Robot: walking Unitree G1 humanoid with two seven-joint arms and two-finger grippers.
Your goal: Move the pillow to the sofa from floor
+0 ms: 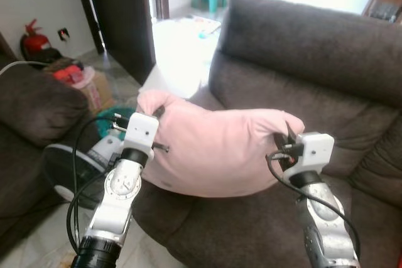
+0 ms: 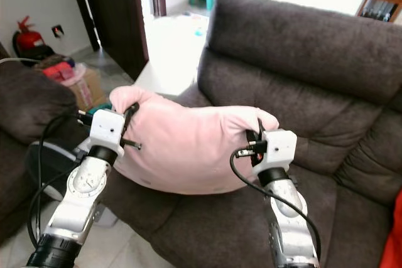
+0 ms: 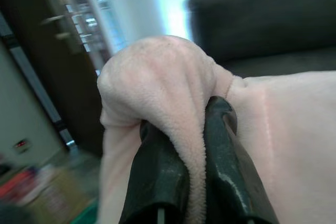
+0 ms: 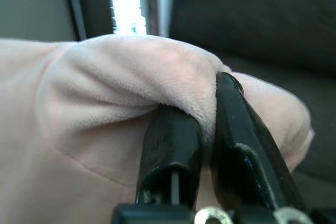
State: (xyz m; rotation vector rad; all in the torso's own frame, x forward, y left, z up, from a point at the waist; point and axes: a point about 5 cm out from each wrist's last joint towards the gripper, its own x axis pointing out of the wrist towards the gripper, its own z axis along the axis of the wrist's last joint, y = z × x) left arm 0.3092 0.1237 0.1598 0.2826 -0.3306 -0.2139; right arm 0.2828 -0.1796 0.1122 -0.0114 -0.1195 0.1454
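Note:
A soft pink pillow (image 1: 217, 149) hangs between my two arms, above the front of the dark grey sofa's seat (image 1: 264, 224). My left gripper (image 1: 156, 112) is shut on the pillow's left corner; in the left wrist view its black fingers (image 3: 157, 177) pinch a fold of pink plush (image 3: 157, 77). At the pillow's right corner my right gripper (image 1: 290, 137) is likewise shut on it. The right wrist view has both fingers (image 4: 170, 150) clamped on a fold of the fabric (image 4: 121, 77). The pillow sags in the middle.
The sofa's backrest (image 1: 314, 42) rises behind the pillow. Another dark sofa arm (image 1: 38, 108) stands at the left, with a fan (image 1: 69, 167) on the floor beside it. A cardboard box (image 1: 94, 89) and a red extinguisher (image 1: 34, 42) stand by the doorway (image 1: 182, 36).

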